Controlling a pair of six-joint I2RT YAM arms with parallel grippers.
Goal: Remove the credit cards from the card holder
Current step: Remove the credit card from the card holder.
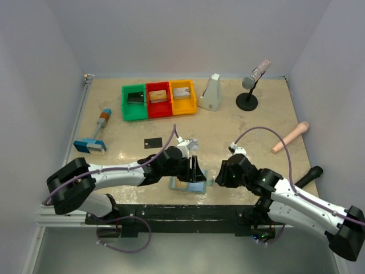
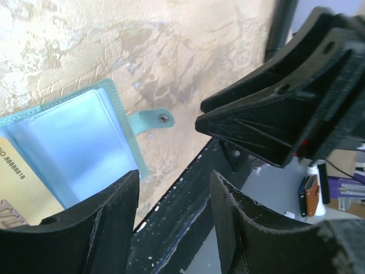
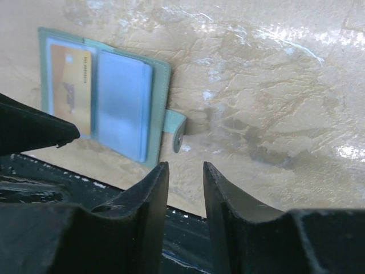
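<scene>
Near the front edge of the table (image 1: 256, 128), the card holder (image 1: 193, 186) is lying open and flat, its pale blue pockets facing up and its snap tab (image 2: 155, 119) sticking out sideways onto the bare surface. An orange-gold card (image 3: 71, 88) is sitting in the pocket farthest from the tab, printed face showing. A black card (image 1: 153, 142) is lying loose on the table farther back, well apart from the holder. The left gripper (image 2: 175, 177) is hanging over the holder with its jaws standing wide and nothing between them; whether its fingers are touching the holder is not clear. The right gripper (image 3: 186, 168) is pointing at the table just beside the tab, its jaws parted only narrowly and gripping nothing. Both grippers are facing each other at close range. Along the back, a green bin (image 1: 134, 103), a red bin (image 1: 159, 99) and a yellow bin (image 1: 183, 96) are standing side by side, and a brush (image 1: 94, 137) is lying off to the left.
</scene>
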